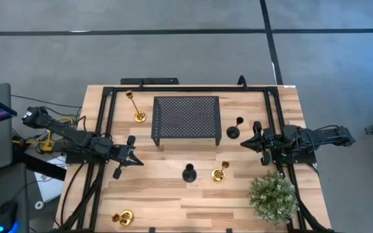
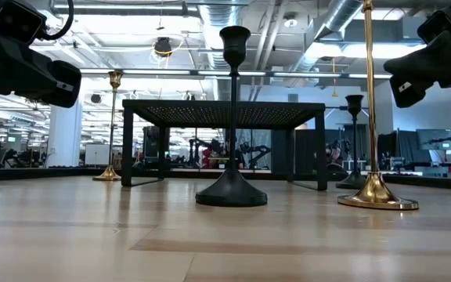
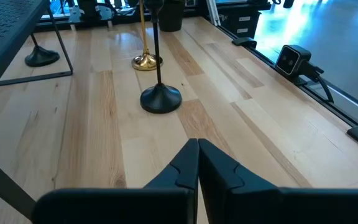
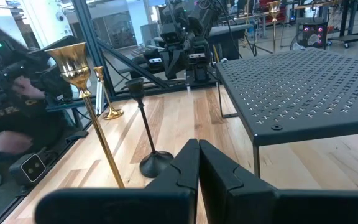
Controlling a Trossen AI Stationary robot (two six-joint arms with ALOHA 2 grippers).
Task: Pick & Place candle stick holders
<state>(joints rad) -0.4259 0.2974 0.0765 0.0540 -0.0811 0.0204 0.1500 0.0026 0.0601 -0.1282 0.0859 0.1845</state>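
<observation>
From above, your left claw [image 1: 136,160] and right claw [image 1: 243,143] hover pressed together, empty, over the pale wood counter [image 1: 173,200]. Level view: a matte black candle stick holder [image 2: 232,117] stands before the perforated metal stand [image 2: 224,117], beside a shiny gold one [image 2: 374,157].

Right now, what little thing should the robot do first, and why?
Probably open the left gripper and reach toward the black candle holder. Both grippers are shut and hold nothing, the right gripper waits by the stand, and that holder stands straight ahead of the left one.
</observation>
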